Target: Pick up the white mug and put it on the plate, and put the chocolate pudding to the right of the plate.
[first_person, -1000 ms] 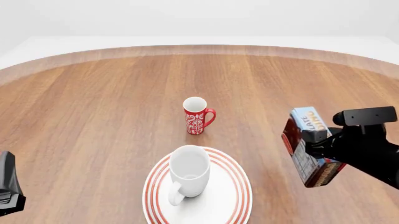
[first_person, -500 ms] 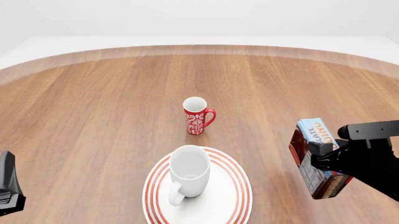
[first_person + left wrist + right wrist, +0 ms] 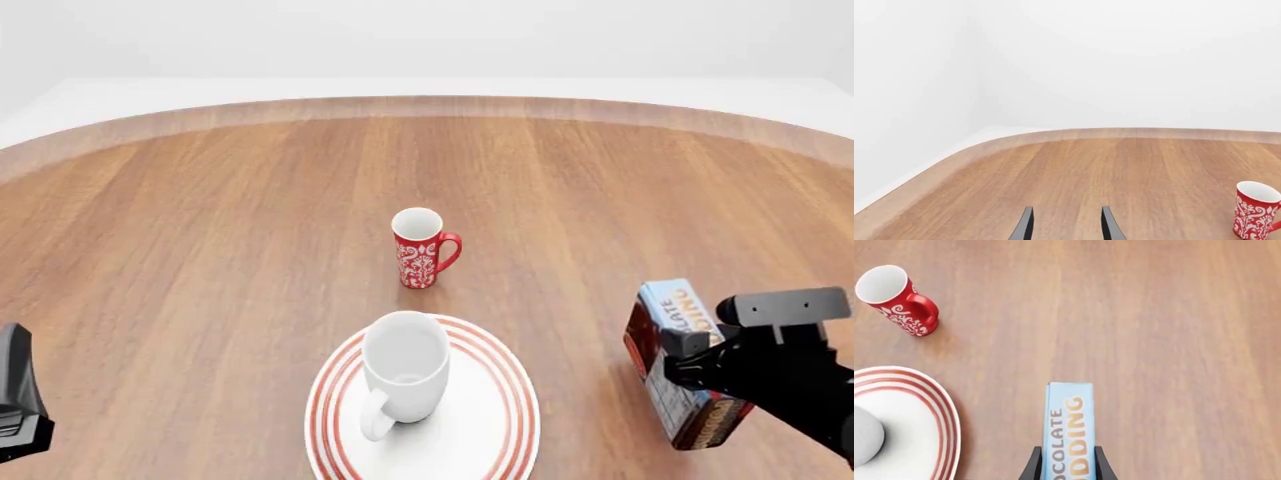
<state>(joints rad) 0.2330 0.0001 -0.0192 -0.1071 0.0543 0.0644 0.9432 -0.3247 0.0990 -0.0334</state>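
Here, right jaws clamping chocolate pudding [image 3: 678, 362] right of plate [image 3: 501, 420], left jaws parted, empty

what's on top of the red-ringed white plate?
Only the glossy white mug stands upright on the red-ringed white plate; the plate's centre beneath it is covered. Mug interior looks empty.

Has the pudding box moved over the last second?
Yes. The chocolate pudding, in the right hand, has sunk toward the table, now level with the plate in the front view.

The right claw [image 3: 683, 350], clamped on the chocolate pudding [image 3: 677, 362], has descended toward the surface [image 3: 200, 250] and its near edge.
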